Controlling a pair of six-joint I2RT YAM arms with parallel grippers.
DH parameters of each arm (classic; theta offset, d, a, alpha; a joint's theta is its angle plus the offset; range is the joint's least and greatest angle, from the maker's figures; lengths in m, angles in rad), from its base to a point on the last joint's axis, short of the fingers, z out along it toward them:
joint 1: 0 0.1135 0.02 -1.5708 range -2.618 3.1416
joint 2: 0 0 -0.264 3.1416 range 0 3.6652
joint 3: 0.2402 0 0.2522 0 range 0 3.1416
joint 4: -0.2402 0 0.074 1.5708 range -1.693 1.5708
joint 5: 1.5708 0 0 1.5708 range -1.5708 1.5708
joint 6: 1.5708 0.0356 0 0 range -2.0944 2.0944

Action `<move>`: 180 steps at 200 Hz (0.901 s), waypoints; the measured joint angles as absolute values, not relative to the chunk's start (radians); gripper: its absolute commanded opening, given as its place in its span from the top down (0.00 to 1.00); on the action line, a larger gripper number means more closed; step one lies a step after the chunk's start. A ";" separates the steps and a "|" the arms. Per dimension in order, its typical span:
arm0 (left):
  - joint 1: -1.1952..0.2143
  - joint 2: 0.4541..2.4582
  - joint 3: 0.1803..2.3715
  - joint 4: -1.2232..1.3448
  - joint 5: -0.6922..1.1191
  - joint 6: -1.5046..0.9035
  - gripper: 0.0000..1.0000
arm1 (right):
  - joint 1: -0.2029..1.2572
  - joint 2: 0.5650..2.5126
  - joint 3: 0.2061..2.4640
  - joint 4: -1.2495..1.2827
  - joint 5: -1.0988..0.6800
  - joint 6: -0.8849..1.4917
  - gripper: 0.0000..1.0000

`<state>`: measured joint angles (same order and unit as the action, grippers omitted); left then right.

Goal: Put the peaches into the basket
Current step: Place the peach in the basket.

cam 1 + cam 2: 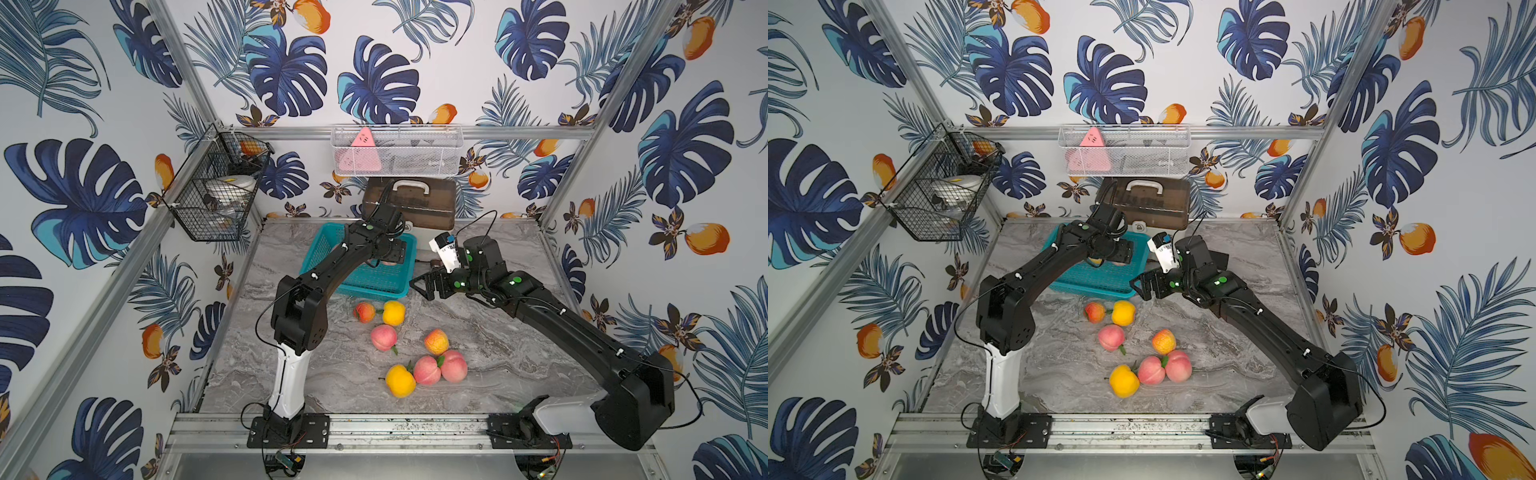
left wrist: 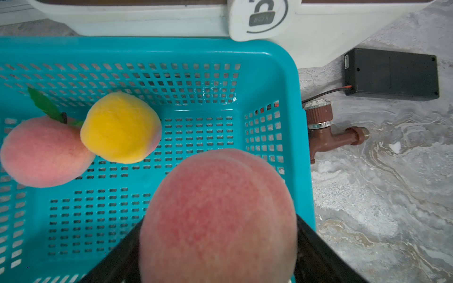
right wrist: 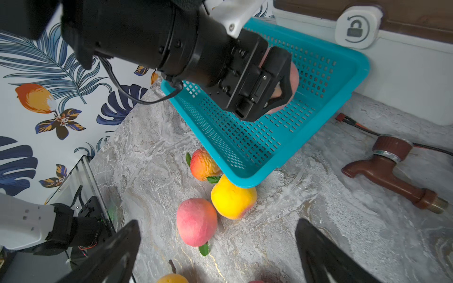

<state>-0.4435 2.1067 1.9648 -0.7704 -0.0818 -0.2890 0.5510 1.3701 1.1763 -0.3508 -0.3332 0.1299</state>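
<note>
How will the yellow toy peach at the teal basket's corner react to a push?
Likely rolls: the round yellow toy peach shows no flat side. May catch under the teal plastic basket rim or knock the pink peach beside it.

Basket (image 2: 147, 46) teal, lattice-perforated; peaches (image 1: 384, 337) pink, yellow or orange-red blushed; table (image 1: 490, 374) grey, marble-veined; tap (image 2: 323, 132) brown; walls (image 1: 457, 75) white with blue leaf print.

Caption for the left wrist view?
Left gripper holds a red-pink peach above the teal basket; a pale pink peach and a yellow peach lie inside.
</note>
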 measured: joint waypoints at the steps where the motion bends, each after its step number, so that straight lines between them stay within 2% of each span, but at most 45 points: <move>1: -0.443 2.108 1.966 -0.770 -0.082 -0.289 0.22 | 0.550 1.370 1.177 -0.351 -0.333 0.130 0.00; 83: -0.431 2.215 1.972 -0.686 -0.088 -0.237 0.21 | 0.525 1.415 1.202 -0.360 -0.350 0.112 0.00; 180: -0.422 2.369 2.134 -0.682 -0.121 -0.207 0.20 | 0.492 1.462 1.214 -0.359 -0.389 0.114 0.00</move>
